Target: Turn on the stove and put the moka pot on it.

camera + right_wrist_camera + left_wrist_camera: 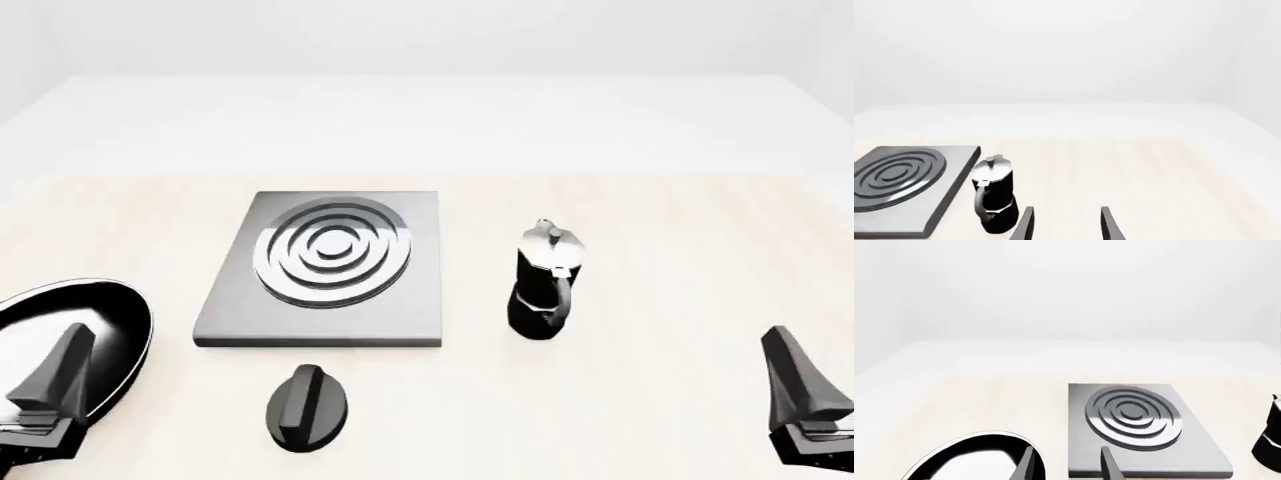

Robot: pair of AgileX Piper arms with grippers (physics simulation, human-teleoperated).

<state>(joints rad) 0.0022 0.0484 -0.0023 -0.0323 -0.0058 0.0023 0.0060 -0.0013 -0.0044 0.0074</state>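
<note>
both grippers, left gripper (1066,465) and right gripper (1066,222), stood apart and empty, because the knob (308,405) and moka pot (542,282) waited untouched.

1 stove plate (327,268) | 1 knob (308,406) | 1 moka pot (543,283) | 1 frying pan (80,330) | 2 grippers, left (47,385) and right (801,395)

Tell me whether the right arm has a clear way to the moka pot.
Probably yes. The moka pot stands upright beside the stove, apart from it, and only bare table shows between it and the right gripper, whose fingers are spread open in the right wrist view.
</note>
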